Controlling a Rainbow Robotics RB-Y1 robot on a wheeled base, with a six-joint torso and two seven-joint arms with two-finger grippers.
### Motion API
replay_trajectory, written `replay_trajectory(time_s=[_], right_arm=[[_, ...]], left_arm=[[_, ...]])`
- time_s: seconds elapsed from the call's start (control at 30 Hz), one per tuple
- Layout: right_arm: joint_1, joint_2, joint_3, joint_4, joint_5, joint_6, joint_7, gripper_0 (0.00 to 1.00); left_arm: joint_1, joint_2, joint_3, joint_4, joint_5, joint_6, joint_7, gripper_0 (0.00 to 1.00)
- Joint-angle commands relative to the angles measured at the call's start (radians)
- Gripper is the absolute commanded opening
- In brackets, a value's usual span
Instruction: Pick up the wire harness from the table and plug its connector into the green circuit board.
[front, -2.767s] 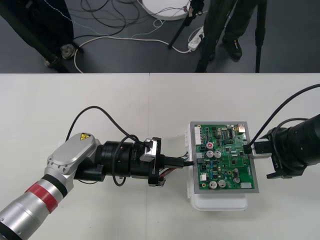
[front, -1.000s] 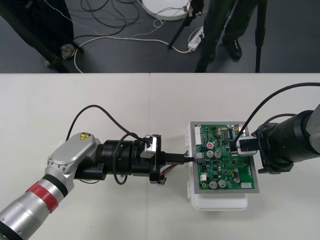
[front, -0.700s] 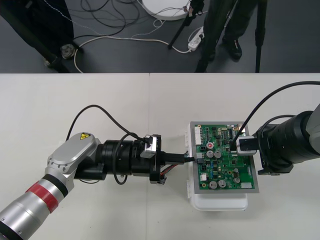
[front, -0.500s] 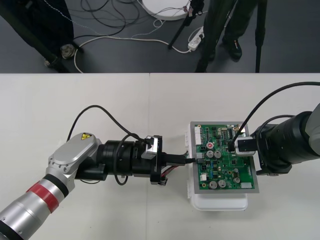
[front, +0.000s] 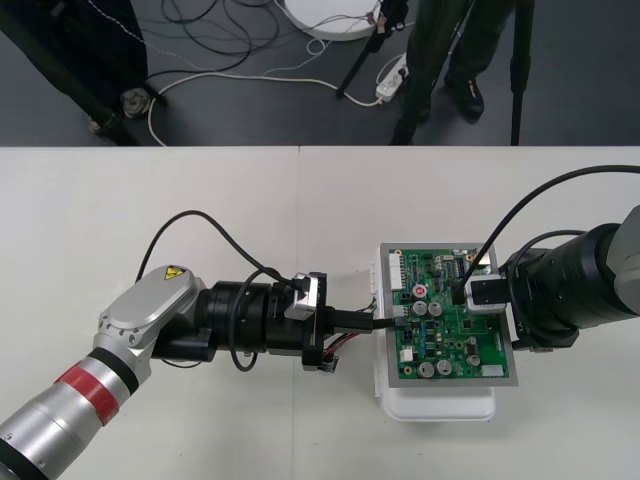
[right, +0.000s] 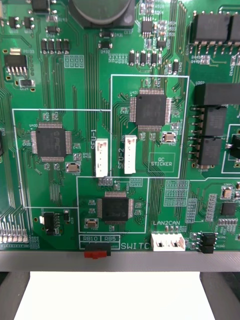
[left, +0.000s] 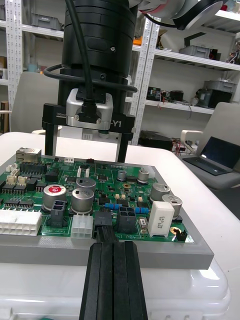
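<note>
The green circuit board (front: 450, 320) sits on its white base (front: 440, 404) at the table's right. My left gripper (front: 378, 321) reaches the board's left edge and is shut on the harness's black plug (left: 106, 220). The plug presses against a black connector on the board's edge; I cannot tell if it is seated. Red harness wires (front: 342, 342) trail under the left gripper. In the left wrist view the shut fingers (left: 114, 270) rise to the plug. My right gripper (front: 458, 294) hovers just off the board's right edge, open, its fingers (left: 122, 145) wide apart and holding nothing.
The right wrist view looks straight down on the board (right: 120, 125) near white sockets (right: 101, 157) and a red switch (right: 96, 253). Bare table (front: 150, 200) lies to the left and behind the board. Black arm cables (front: 190, 225) loop above the left arm.
The right gripper has moved left, from right of the board to close by its right edge. The left gripper has crept slightly toward the board, still shut on the plug.
</note>
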Motion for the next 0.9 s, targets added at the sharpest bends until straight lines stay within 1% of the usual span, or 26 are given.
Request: replay_trajectory(time_s=[0.03, 0.9], right_arm=[[0.003, 0.016, 0.0, -0.029, 0.007, -0.005, 0.012, 1.0], [0.003, 0.02, 0.0, -0.029, 0.004, -0.005, 0.012, 1.0]], left_arm=[[-0.043, -0.033, -0.023, -0.033, 0.009, 0.017, 0.017, 0.0], [-0.041, -0.04, -0.034, -0.033, 0.017, 0.057, 0.02, 0.0]])
